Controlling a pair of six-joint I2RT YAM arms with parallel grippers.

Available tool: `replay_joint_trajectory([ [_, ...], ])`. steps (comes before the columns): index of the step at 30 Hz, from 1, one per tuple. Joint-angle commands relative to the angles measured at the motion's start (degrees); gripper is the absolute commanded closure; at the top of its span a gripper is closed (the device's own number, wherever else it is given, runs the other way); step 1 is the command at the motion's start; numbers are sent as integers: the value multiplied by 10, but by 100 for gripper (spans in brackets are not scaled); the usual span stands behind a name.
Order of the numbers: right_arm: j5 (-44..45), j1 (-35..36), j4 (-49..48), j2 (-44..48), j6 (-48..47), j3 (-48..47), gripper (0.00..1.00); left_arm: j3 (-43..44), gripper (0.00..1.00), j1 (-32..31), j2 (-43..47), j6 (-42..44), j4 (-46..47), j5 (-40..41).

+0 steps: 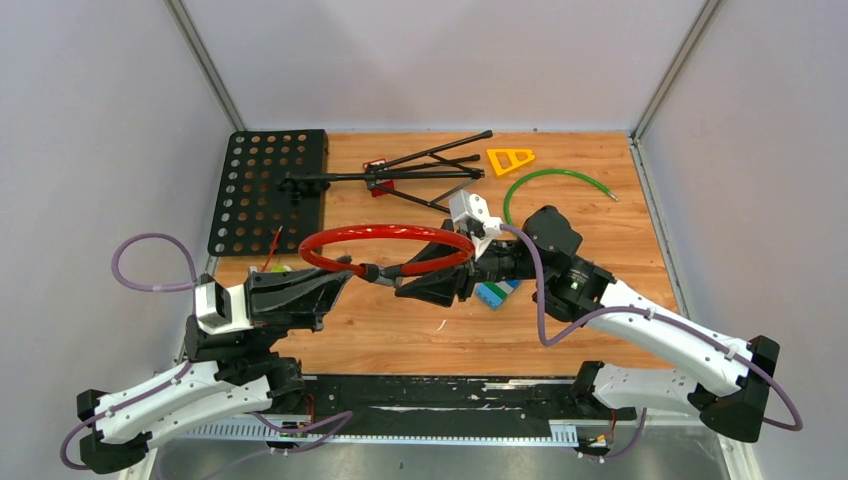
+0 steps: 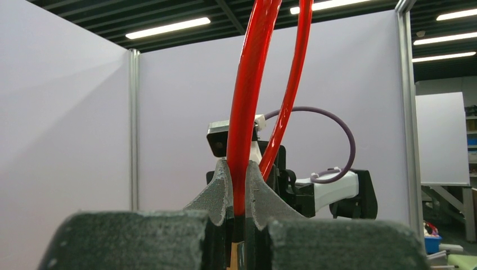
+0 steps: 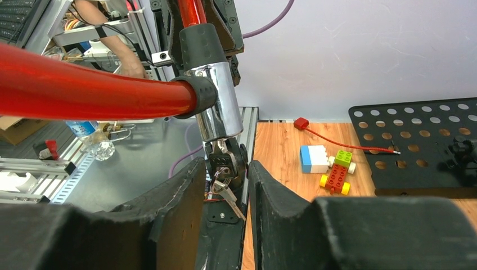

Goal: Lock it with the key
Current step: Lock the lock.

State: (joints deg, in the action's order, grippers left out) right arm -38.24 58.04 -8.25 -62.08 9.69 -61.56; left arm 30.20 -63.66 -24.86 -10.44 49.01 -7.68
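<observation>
Now my left gripper [image 2: 237, 171] is pressed together on the red cable [image 2: 246, 107] and holds the loop up in the middle of the top view. My right gripper [image 3: 226, 164] is half spread around the key [image 3: 224, 169], which sits in the bottom of the lock body [image 3: 218, 107], at lower middle of the right wrist view. I see no firm contact. I judge the step is taking the key. Next I must pinch its head squarely, then turn it.
</observation>
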Motion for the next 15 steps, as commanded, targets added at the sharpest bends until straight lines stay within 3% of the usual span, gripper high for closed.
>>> replay_joint_trajectory([
  [1,-12,-2,-36,-6,10,-22,67,23,100,-1,-3,-12,46,3],
  [15,16,-3,-49,-3,19,-16,85,18,100,-1,0,-7,43,13],
])
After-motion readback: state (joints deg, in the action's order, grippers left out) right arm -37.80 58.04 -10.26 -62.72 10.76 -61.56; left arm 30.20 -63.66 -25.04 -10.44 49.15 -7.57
